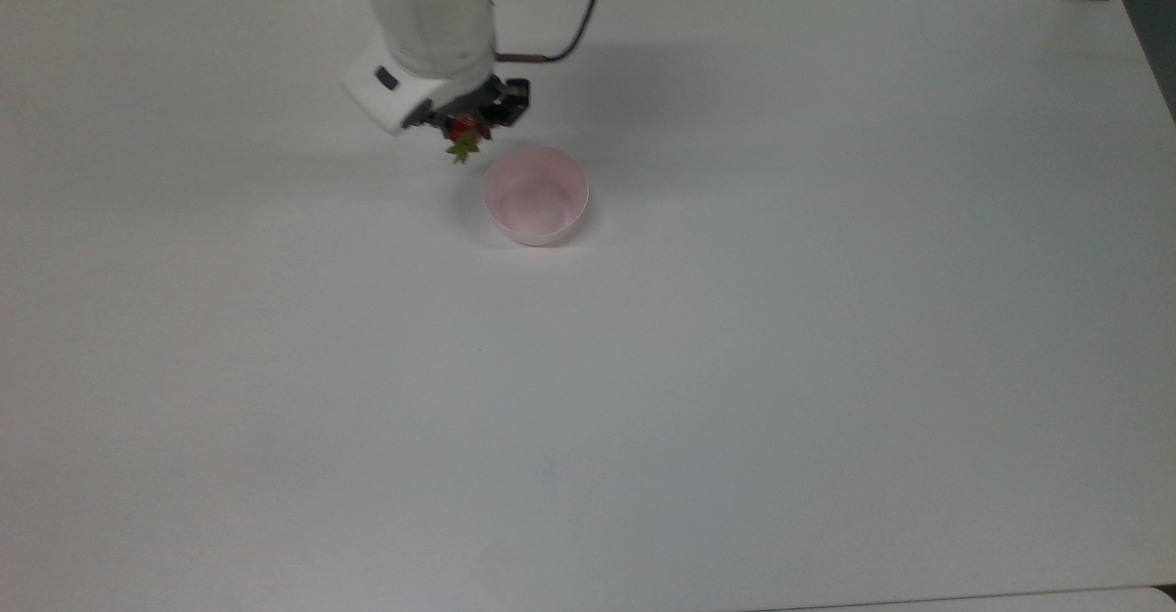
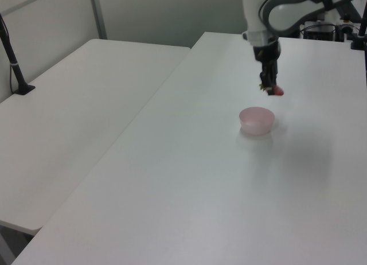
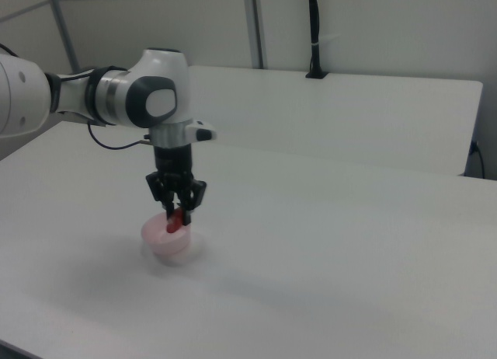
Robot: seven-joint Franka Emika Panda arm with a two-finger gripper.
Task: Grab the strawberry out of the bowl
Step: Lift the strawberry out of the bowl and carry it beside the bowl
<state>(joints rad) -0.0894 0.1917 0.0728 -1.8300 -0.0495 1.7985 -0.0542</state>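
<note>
In the right view we see the arm reach in from the left, its gripper pointing straight down over the white table. Its fingers are closed on the red strawberry, which hangs above and to the side of the pale pink bowl. Far behind stands a second white table with a dark post on it.

White glossy arm, dark grey joint bands, black jaws, thin dark cable looping off wrist.
</note>
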